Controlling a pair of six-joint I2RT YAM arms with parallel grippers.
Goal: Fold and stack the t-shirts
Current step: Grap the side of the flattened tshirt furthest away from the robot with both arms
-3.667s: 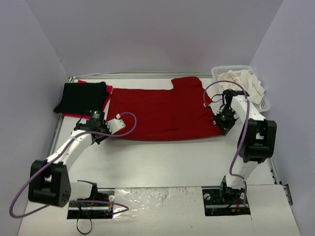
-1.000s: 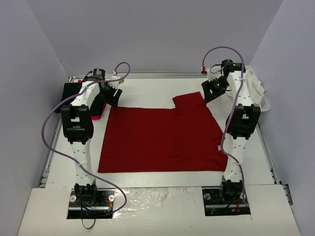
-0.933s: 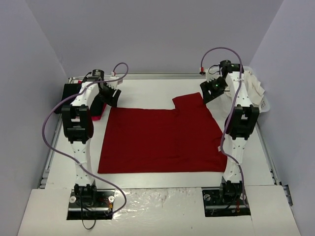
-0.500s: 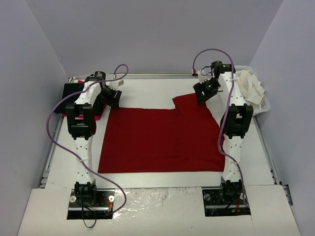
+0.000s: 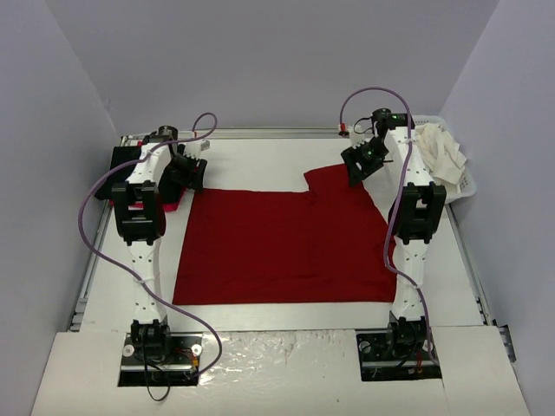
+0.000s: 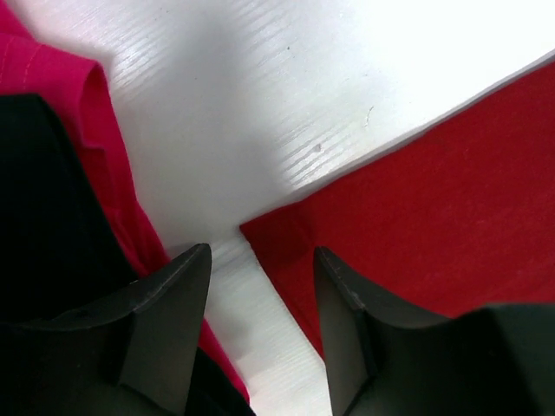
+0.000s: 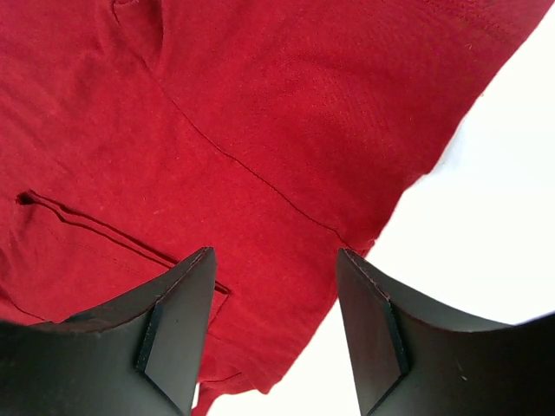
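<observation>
left gripper (image 6: 262,256) and right gripper (image 7: 275,256) were held open, empty, seemingly just above edges of the dark red shirt (image 5: 277,243), white table (image 5: 260,152) beside.

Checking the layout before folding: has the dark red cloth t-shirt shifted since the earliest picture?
Yes. Against the white plastic lattice basket, which stayed put, the dark red cloth t-shirt has come toward the near edge of the table.

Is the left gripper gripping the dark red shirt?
No: in the left wrist view the left gripper stands open above the dark red shirt corner, nothing clamped between its fingers.
</observation>
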